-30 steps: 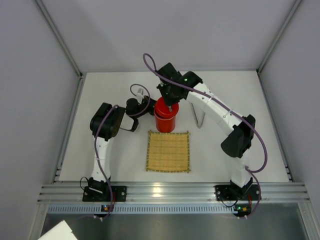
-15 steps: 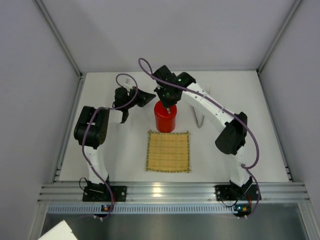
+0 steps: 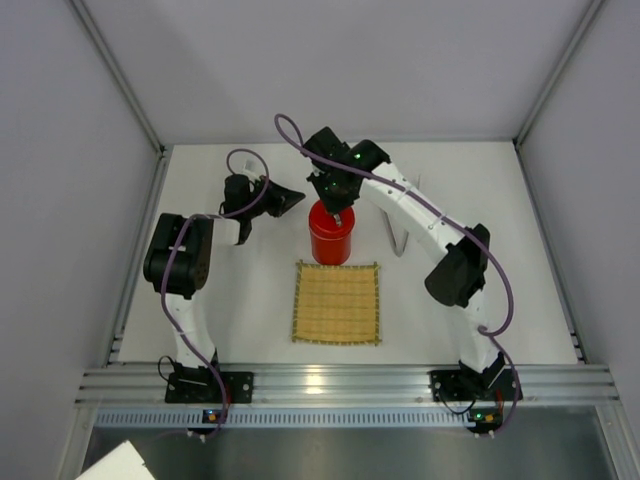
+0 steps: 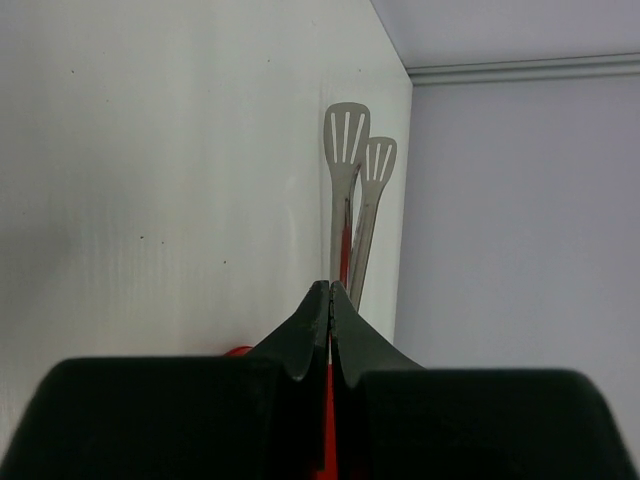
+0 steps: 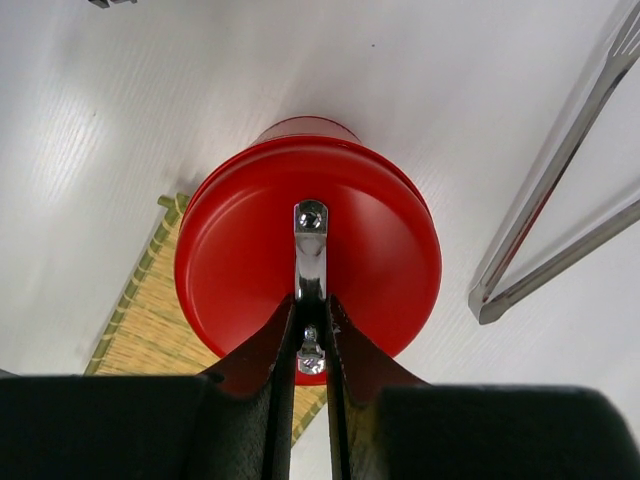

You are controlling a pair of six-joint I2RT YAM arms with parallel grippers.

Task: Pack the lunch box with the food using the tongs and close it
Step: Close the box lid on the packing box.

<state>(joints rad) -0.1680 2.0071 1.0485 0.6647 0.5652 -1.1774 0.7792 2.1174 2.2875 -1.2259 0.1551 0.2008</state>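
- The white-and-black left arm (image 3: 178,262) climbs the left side of the overhead view and bends in toward the centre.
- The left jaws are pressed fully together and hold nothing. They point right toward the red container and stop near its upper left side, with no contact visible.
- In the left wrist view, a sliver of red shows just past the closed left jaws at lower centre.
- The tall red cylindrical lunch box (image 3: 331,240) stands upright on the white table (image 3: 230,300) at the centre of the overhead view.
- It stands right at the top edge of the square bamboo mat (image 3: 336,302). Whether the two touch cannot be told.
- The matching round red lid (image 5: 235,250) sits on top of the lunch box and fills the middle of the right wrist view.
- The right jaws come down from above and are almost closed. They pinch the small silver handle (image 5: 310,235) at the lid's centre.
- The long thin silver metal tongs (image 3: 400,238) lie flat on the table just right of the lunch box and apart from it. Their joined end points to the lower part of the frame and the two arms spread toward the top.
- The left wrist view shows their flat slotted tips at upper centre.
- The right arm (image 3: 455,265) arches over the tongs from the lower right of the overhead view.
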